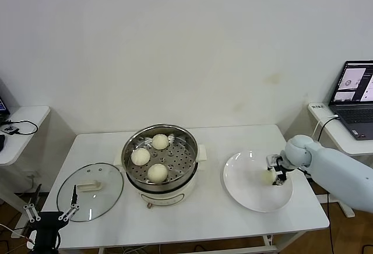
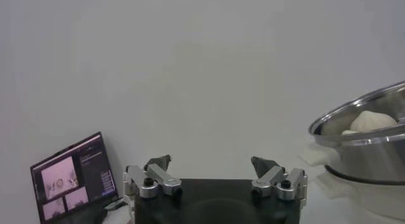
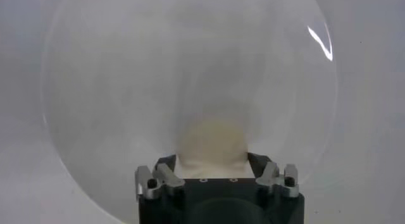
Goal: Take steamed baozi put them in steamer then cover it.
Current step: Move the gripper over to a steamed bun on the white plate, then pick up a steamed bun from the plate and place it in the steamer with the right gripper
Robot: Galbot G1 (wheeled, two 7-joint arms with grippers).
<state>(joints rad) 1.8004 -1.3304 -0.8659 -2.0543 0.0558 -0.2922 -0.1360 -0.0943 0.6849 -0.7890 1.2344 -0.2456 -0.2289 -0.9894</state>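
The last steamed baozi [image 1: 268, 176] lies on the white plate [image 1: 247, 193] at the right side of the surface [image 1: 204, 219], and the right pincer [image 1: 274, 172] is down over it with its fingers [image 3: 166, 176] closing toward both flanks of the bun, which the right wrist view shows between them on the plate. Three more baozi [image 1: 151, 156] sit on the perforated tray inside the steamer [image 1: 186, 152], which stands uncovered in the middle of the surface, just beside the plate and apart from it. The cover [image 1: 90, 191] lies flat on the surface to the left of the steamer, handle up, its rim close to the steamer's base. The left pincer [image 1: 51, 211] is raised at the front left corner of the surface, just off the cover's near edge, its fingers spread wide with nothing between them. An open laptop [image 1: 353, 99] rests on a side desk beyond the right arm, and a small side table [image 1: 23, 120] with cables stands to the far left. Nothing lies between the plate and the steamer's open mouth.
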